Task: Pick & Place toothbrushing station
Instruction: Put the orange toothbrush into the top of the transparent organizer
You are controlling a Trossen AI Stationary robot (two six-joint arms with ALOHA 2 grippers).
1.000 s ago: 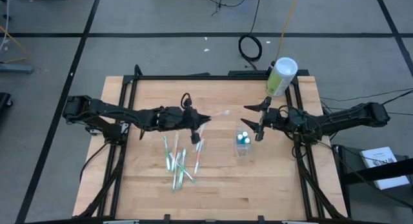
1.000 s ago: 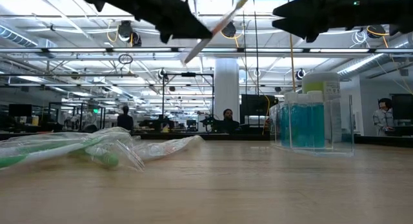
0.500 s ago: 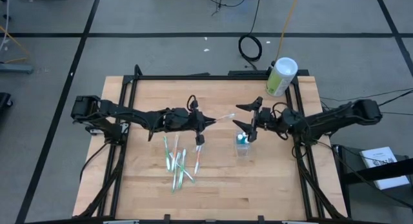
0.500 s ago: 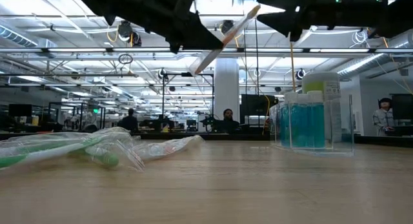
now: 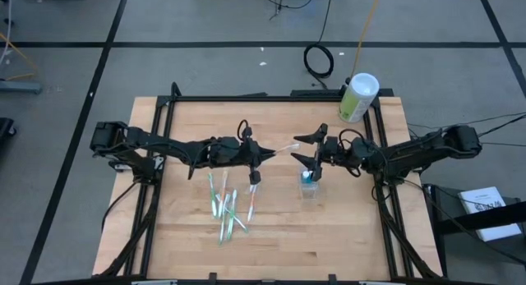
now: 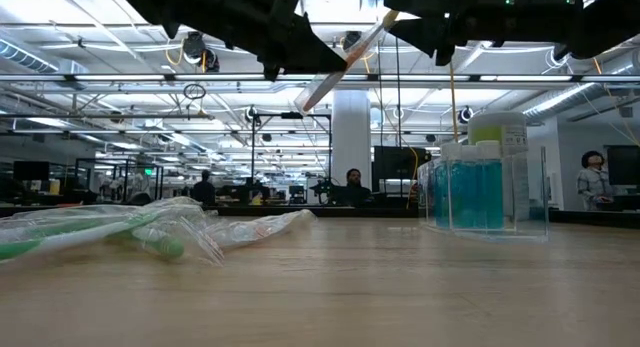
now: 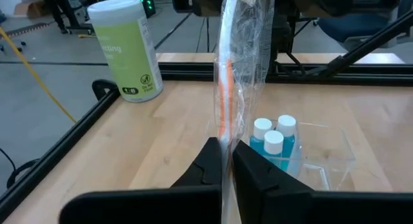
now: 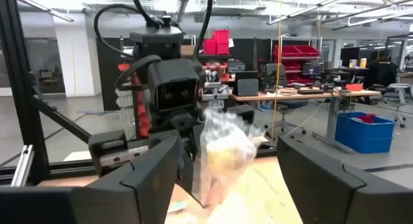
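A black frame rims the table (image 5: 271,236); its near edge strip and far-left part lie bare. The pale-green canister (image 5: 358,97) stands at the far-right corner, well apart from both arms. The clear cup (image 5: 309,185), holding 3 white-capped teal tubes (image 7: 273,141), stands right of centre. A loose heap of wrapped toothbrushes (image 5: 228,204) lies left of it, below the left arm.

The left tool (image 5: 267,153) is clamped shut on 1 wrapped toothbrush (image 5: 283,147), held in the air and slanting up toward the right arm. The right tool (image 5: 309,149) is spread wide, its fingers (image 8: 151,175) standing either side of the toothbrush's wrapped tip, just above and behind the cup.
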